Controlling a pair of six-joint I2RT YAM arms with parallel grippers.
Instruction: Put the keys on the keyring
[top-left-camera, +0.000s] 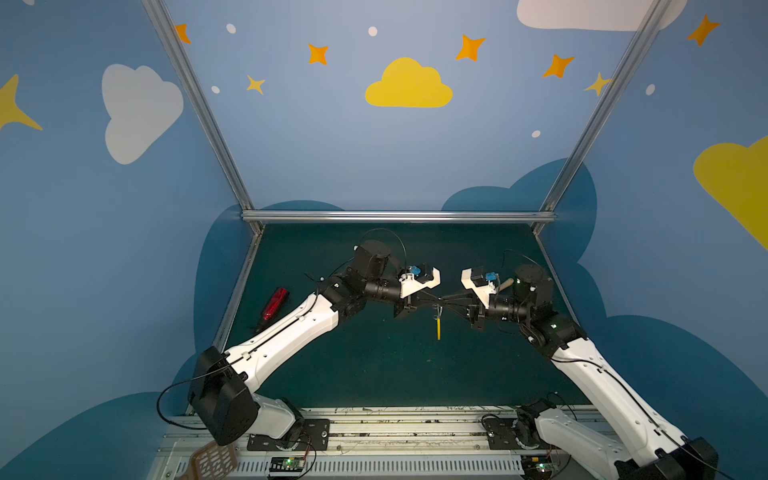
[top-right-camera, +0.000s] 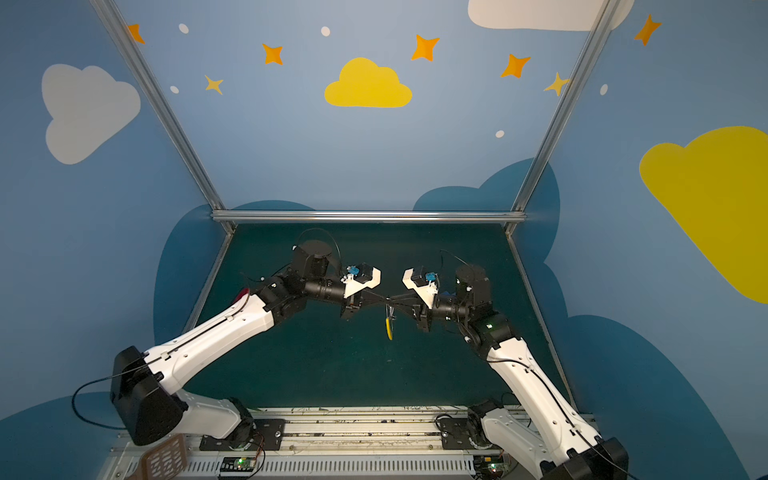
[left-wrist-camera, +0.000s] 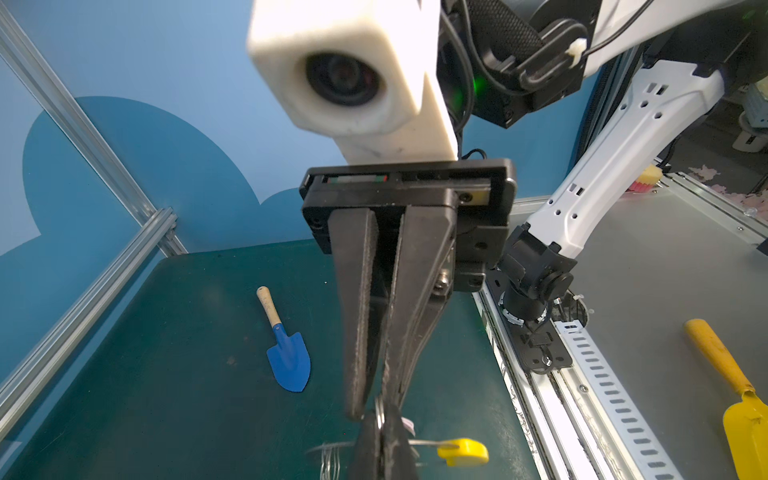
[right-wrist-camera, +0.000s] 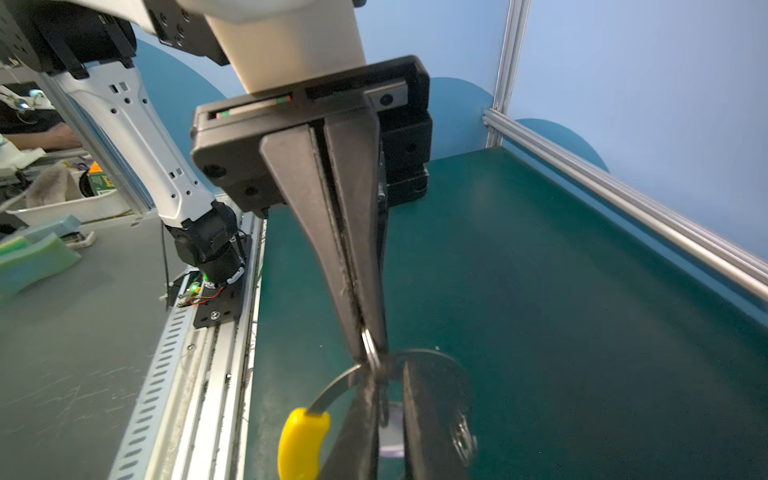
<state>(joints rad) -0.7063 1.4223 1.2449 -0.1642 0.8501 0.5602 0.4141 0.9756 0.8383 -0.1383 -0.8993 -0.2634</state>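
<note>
As the two arms meet tip to tip over the green table (top-left-camera: 374, 365), the keyring (top-left-camera: 438, 326) hangs in the air beneath them in both top views. It is edge-on to the camera, its long axis plumb and its yellow arc (top-right-camera: 389, 330) lowest. The left gripper (top-left-camera: 434, 300) looks closed and the right gripper (top-left-camera: 444, 298) slightly open. Seen from the left wrist, the right gripper's jaws narrow to a thin V ending at a small silver loop (left-wrist-camera: 379, 409). The hoop's yellow end juts out just beside the left fingers (left-wrist-camera: 370, 453), and a blue shovel (left-wrist-camera: 288, 357) lies well apart on the table. From the right wrist, the left gripper's jaws are pressed together on that loop and the hoop turns its flat face to the lens. A pale shape (right-wrist-camera: 392, 430) between the right fingers may be the key's tag; the key itself cannot be made out, nor what the right jaws pinch. Threading appears to be the step in hand. The next move likely calls for one arm to steady the hoop while the other works the loop onto its rim.
</note>
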